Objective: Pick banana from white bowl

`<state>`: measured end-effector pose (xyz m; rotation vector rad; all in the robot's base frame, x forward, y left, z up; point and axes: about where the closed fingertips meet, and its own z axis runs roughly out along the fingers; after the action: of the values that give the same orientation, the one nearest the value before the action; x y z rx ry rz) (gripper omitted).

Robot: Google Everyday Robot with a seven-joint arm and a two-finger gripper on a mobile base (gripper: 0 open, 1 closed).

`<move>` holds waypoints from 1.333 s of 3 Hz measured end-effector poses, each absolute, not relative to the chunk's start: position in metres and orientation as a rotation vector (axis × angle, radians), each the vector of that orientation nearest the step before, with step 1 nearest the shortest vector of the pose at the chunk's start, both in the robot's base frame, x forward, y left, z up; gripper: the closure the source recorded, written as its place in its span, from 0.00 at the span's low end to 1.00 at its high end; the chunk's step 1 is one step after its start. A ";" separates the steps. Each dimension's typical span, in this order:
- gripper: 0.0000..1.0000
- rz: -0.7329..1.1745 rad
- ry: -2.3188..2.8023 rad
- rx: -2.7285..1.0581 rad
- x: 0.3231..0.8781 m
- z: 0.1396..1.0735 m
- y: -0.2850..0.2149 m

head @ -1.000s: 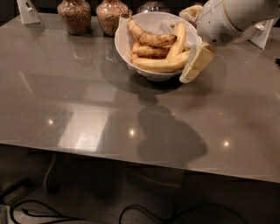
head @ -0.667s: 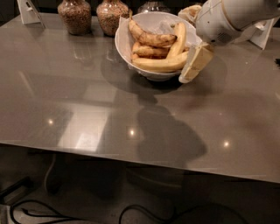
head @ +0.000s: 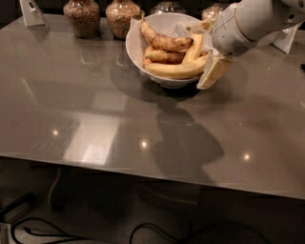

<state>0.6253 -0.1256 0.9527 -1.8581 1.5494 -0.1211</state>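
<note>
The white bowl (head: pixel 136 45) stands at the back middle of the grey table. It holds four bananas. The banana (head: pixel 174 71), long, pale yellow and gently curved, lies along the bowl's front. A brown-blotched banana (head: pixel 164 43) lies above it and a shorter yellow one (head: pixel 193 47) leans at the right. My gripper (head: pixel 208 47) is at the bowl's right rim, open. One cream finger (head: pixel 213 72) hangs outside the rim and the other (head: pixel 202 25) is at the top. The banana's right end lies between them.
Several glass jars (head: pixel 82 16) of brown grain stand behind the bowl. White card stands sit at the back left (head: pixel 31 12) and back right (head: pixel 286 40). The table's front edge (head: pixel 143 167) runs across; cables lie on the floor below.
</note>
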 end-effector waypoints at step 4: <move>0.51 -0.116 1.524 -1.915 0.657 0.910 -0.130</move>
<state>0.6566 -0.1295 0.9101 -1.9151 1.5241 -0.1161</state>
